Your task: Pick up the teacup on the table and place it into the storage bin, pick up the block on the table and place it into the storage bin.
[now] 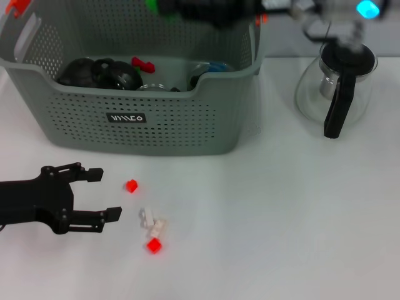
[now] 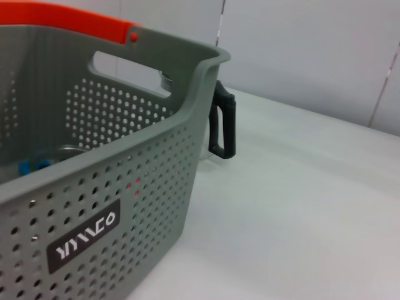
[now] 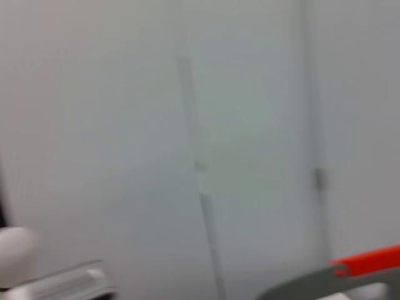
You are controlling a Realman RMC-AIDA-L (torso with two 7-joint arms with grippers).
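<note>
A grey-green perforated storage bin (image 1: 144,106) stood on a white surface (image 1: 281,219), and everything else is placed here in relation to it. Inside the bin lay dark rounded items, a small red piece and something blue; no teacup showed on the surface outside it, so the cup step looked to be over, though I could not pick out a cup among the contents with certainty.

In front of the bin, nearer the robot, small blocks lay loose on the surface: a red block (image 1: 130,185) closest to the bin's front wall, a pale cluster of blocks (image 1: 152,219) farther out, and a second red block (image 1: 154,245) just beyond that. They were apart from the bin, likely waiting to be picked up.

The left claw (image 1: 107,194) reached in low and level in front of the bin, its black fingers spread apart and empty, pointing toward the nearest red block, which sat just off its tips. It was holding nearly still.

The right arm was a dark blur above the bin's far rim; its claw was nearly closed, most likely on something it held. A glass carafe (image 1: 336,84) with a black handle stood beside the bin.
</note>
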